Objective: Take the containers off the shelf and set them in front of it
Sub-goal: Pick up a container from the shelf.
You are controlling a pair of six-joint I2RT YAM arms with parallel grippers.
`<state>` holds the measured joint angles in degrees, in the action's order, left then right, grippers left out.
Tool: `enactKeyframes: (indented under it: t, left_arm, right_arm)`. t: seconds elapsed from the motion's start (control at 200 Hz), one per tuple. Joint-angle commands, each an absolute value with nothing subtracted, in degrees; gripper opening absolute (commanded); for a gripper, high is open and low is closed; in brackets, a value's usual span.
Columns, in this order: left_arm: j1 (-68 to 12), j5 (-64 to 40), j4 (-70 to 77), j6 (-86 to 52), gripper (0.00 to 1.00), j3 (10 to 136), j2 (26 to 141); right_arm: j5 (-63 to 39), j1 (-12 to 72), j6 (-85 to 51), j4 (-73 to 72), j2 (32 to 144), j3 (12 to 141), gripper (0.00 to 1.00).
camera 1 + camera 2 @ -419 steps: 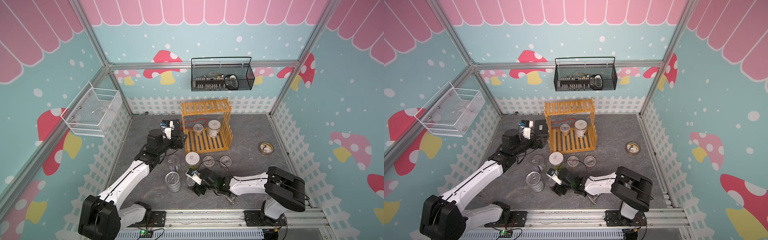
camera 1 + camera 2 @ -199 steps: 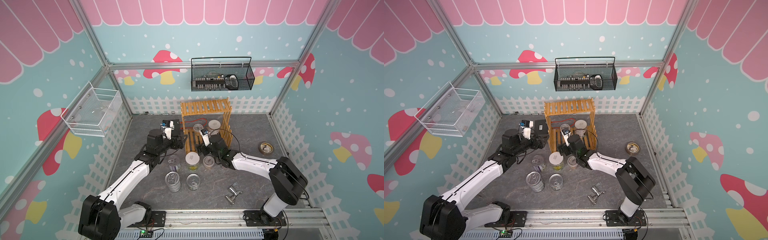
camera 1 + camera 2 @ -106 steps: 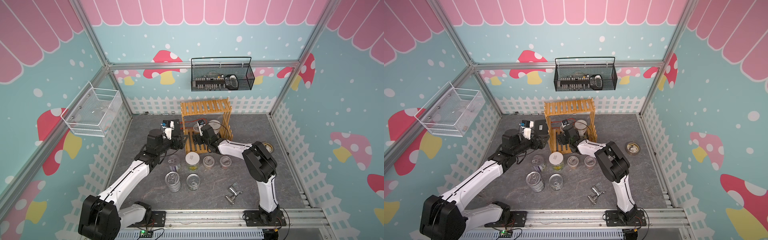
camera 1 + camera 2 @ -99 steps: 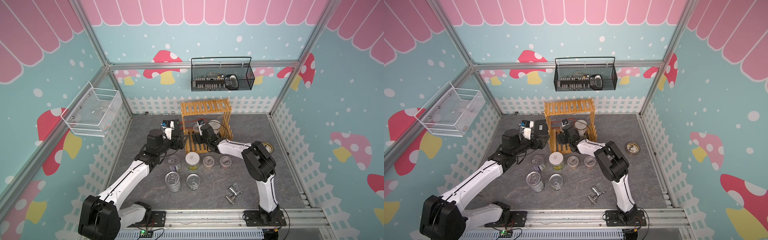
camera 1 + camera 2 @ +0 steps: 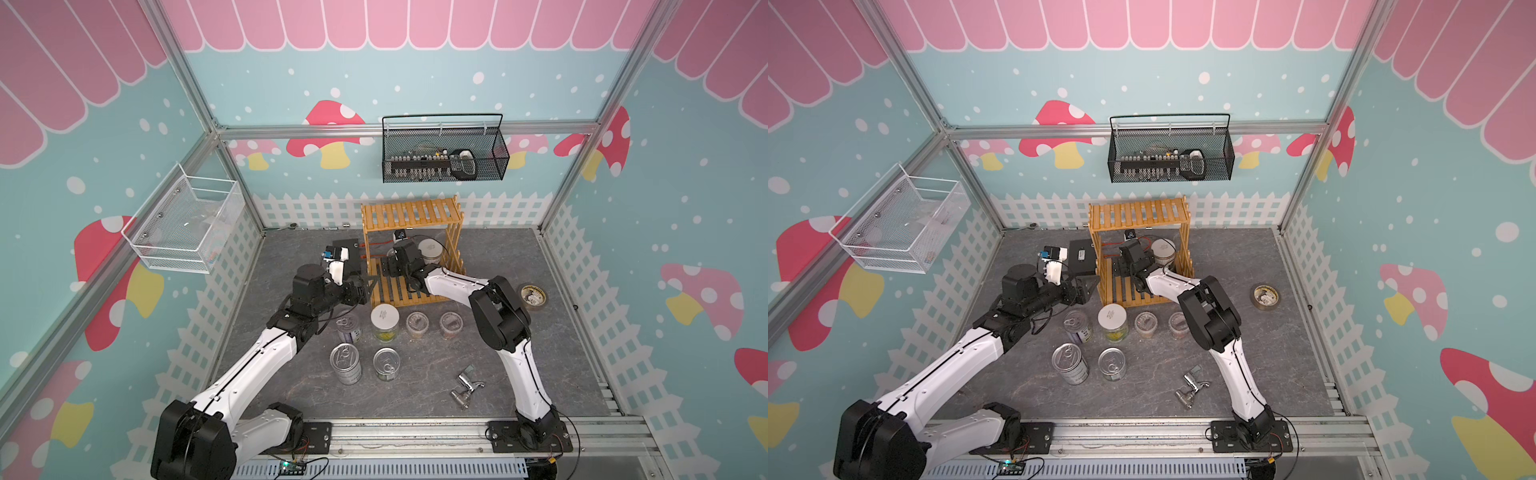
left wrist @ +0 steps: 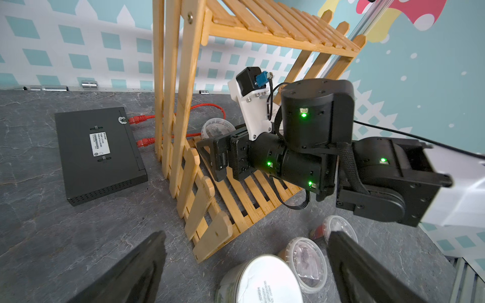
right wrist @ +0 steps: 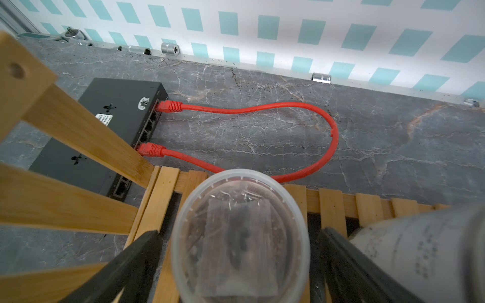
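The shelf (image 5: 411, 212) is a two-tier yellow slat rack at the back. On its lower tier stand a clear lidded cup (image 7: 240, 251) and a white-lidded silver canister (image 5: 430, 249). My right gripper (image 7: 238, 232) reaches into that tier and is open, one finger on each side of the cup with a gap on both sides. In front of the shelf stand a purple-labelled tin (image 5: 348, 326), a white-lidded jar (image 5: 384, 322), two clear cups (image 5: 417, 323) and two silver tins (image 5: 345, 363). My left gripper (image 5: 365, 289) hovers open and empty by the shelf's front left corner.
A black network switch (image 5: 1082, 257) with a red cable (image 7: 301, 110) lies left of and behind the shelf. A chrome faucet (image 5: 467, 384) lies at the front right and a tape roll (image 5: 533, 296) at the right. A black basket (image 5: 444, 160) and a white basket (image 5: 183, 226) hang on the walls.
My right arm left a tin standing at the front, swung back to the shelf and pushed into its lower tier until its open fingers came around the cup. The left arm has not moved.
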<state>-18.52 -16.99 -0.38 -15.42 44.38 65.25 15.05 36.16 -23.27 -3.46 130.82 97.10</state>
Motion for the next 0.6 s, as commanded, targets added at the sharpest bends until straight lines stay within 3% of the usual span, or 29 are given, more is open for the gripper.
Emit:
enactKeyframes:
  t: [0.0, 0.355, 0.595]
  left_arm:
    - [-18.91, -17.82, -0.29, -16.17, 0.99, 43.59, 64.51]
    - [-19.06, -17.71, -0.20, -16.08, 0.99, 43.60, 64.76]
    - [-19.07, -17.66, -0.27, -15.82, 0.99, 43.77, 65.28]
  right_arm:
    - [16.65, 35.26, -24.69, -1.41, 132.77, 99.26, 0.99]
    - [16.65, 34.81, -24.33, -0.86, 136.33, 104.71, 0.92]
    - [16.04, 34.70, -23.42, -0.27, 137.11, 106.36, 0.74]
